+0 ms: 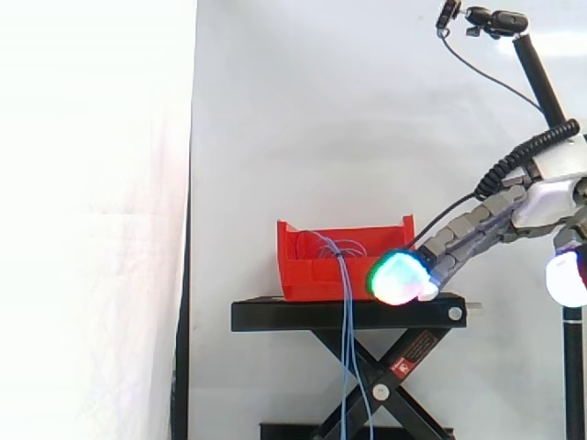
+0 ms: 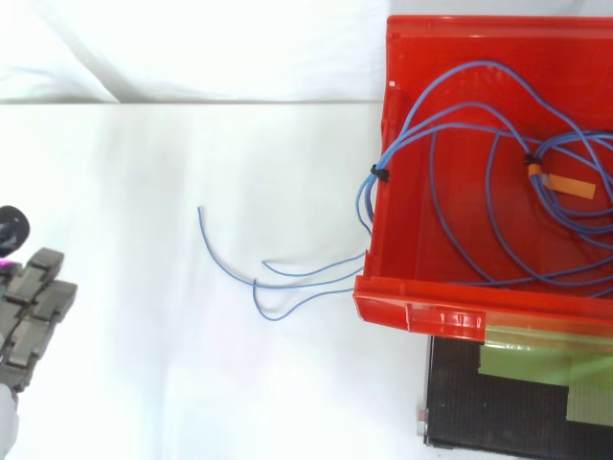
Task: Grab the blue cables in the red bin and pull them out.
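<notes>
A red bin [image 1: 307,275] sits on a black stand [image 1: 348,313]. Thin blue cables [image 1: 347,348] spill over its near wall and hang down past the stand. From above, the cables [image 2: 388,158] lie in loops inside the bin [image 2: 412,299], held by a black tie [image 2: 380,174] and carrying an orange tag [image 2: 565,184]. Their loose ends [image 2: 287,271] trail off the bin's left wall. My hand [image 1: 477,234] reaches in from the right, open, with straight fingers and glowing fingertips [image 1: 399,278], holding nothing. In the top view the hand [image 2: 34,311] is far left of the bin, apart from the cables.
The stand is a scissor lift with crossed black legs [image 1: 381,390]. Green tape [image 2: 536,359] marks its top below the bin. A camera on a black pole [image 1: 495,20] stands at the upper right. A white curtain backs everything.
</notes>
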Motion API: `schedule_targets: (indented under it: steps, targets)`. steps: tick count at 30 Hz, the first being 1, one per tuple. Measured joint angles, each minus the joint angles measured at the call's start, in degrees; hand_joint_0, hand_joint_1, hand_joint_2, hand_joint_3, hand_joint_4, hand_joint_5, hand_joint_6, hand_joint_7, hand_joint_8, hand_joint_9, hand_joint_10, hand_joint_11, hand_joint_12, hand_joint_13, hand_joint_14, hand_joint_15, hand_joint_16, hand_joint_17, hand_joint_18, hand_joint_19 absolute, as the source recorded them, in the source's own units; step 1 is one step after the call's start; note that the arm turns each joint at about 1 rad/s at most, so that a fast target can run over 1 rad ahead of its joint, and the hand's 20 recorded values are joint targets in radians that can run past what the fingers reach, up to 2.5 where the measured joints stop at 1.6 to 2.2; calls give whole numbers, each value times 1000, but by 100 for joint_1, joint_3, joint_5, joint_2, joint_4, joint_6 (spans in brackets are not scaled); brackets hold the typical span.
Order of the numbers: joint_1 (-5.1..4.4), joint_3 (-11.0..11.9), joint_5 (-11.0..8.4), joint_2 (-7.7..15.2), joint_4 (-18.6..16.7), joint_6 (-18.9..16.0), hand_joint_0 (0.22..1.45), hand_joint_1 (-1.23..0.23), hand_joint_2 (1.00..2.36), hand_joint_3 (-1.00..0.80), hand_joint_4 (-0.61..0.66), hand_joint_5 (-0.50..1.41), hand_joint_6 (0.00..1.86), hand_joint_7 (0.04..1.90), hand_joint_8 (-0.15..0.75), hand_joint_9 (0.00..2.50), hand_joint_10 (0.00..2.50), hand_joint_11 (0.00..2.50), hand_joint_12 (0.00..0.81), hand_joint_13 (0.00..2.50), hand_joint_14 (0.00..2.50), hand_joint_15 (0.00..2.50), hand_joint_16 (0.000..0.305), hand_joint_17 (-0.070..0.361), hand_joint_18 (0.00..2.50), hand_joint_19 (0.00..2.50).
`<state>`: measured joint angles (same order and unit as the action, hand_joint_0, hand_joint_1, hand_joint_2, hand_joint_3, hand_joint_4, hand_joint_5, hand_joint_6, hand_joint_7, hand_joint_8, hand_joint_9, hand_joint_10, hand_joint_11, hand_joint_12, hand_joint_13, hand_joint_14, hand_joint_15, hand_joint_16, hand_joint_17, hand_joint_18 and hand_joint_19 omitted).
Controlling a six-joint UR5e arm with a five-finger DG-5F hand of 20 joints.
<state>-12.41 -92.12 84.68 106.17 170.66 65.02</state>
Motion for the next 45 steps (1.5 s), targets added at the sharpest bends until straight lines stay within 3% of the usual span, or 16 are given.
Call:
schedule_targets:
  steps: [10,14,19,23,30,37,45]
  targets:
    - [26,71,230,2,27,67,808,-778,1000,-1000,194,302,6,164,229,541,5,155,326,282,7,207,47,106,261,490]
    - [99,330,391,1,414,72,808,-778,1000,-1000,195,305,6,167,232,545,6,163,326,287,7,212,47,106,265,488]
    - [168,674,460,3,1116,88,809,-777,1000,-1000,195,308,6,165,231,547,6,157,327,289,8,216,47,106,270,497]
    - [215,802,467,3,1333,186,809,-777,1000,-1000,193,308,6,165,231,548,6,162,327,292,7,213,47,106,272,497]
    - [246,834,451,36,1112,487,809,-777,1000,-1000,196,310,6,167,230,547,6,165,327,296,8,218,47,106,275,496]
    - [262,836,574,310,850,476,809,-777,1000,-1000,194,312,7,167,231,549,5,158,327,298,7,215,47,106,275,495]
    - [270,843,676,377,648,478,811,-777,1000,-1000,204,368,7,210,237,578,8,206,329,304,10,226,46,104,292,503]
